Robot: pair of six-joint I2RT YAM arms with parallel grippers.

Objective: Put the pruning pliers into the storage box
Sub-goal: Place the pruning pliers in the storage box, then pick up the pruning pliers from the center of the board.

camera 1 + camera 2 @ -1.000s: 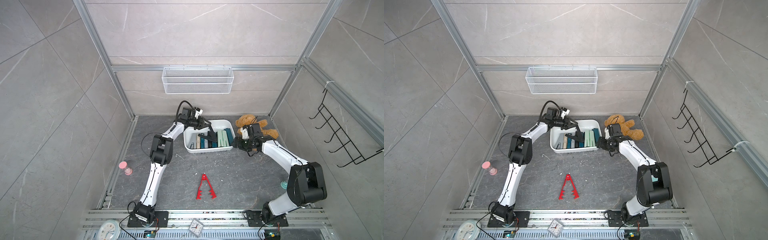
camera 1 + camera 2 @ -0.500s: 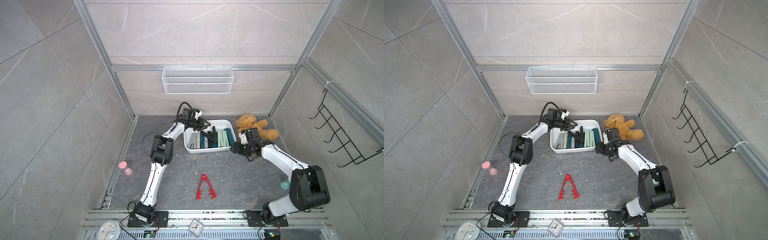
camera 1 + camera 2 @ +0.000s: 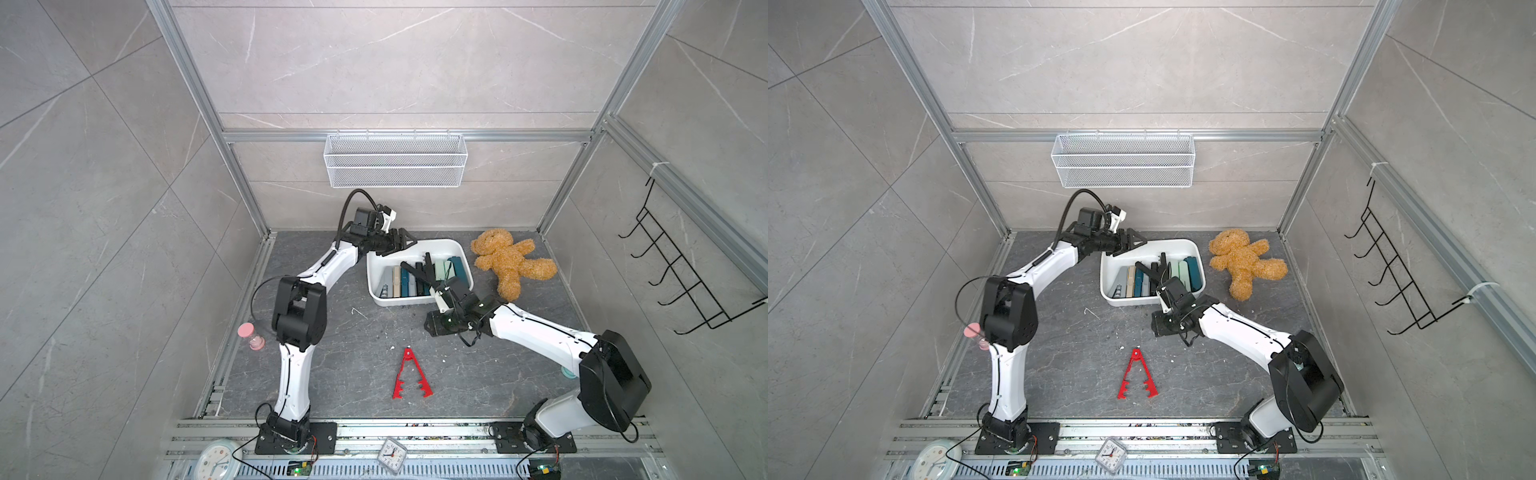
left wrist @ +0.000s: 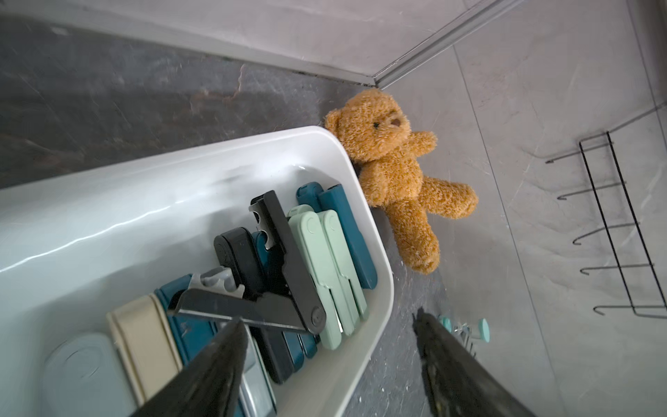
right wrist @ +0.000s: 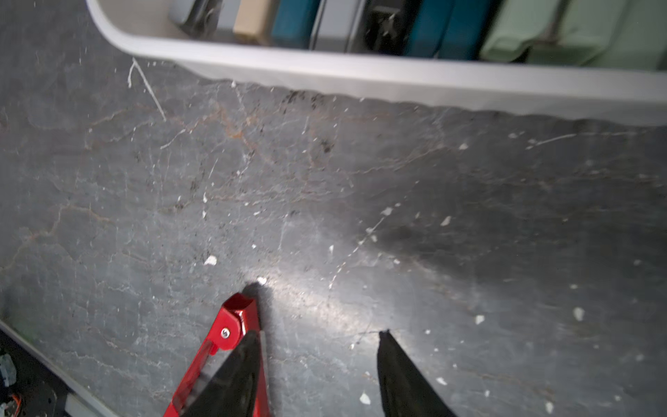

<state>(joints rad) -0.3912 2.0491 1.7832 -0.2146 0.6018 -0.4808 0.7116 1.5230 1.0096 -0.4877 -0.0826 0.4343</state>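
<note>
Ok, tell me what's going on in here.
Pruning pliers are going into the white storage box. Most already lie inside, with a black V-shaped pair on top. The left tool hovers open over the box's far edge, holding nothing. One red toothed pair is left on the floor. The right tool hangs open near its hinge end, not gripping it.

Left arm (image 3: 291,374) and right arm (image 3: 540,332): glossy white tubular links, with bulky matte-black joint housings (image 3: 297,311). Each stands on a flat black base plate (image 3: 328,436). Thick black cable (image 3: 347,208) arcs over the left wrist. A thin black lead runs along the white links. Fingers (image 4: 209,368) are black and tapered to points.
</note>
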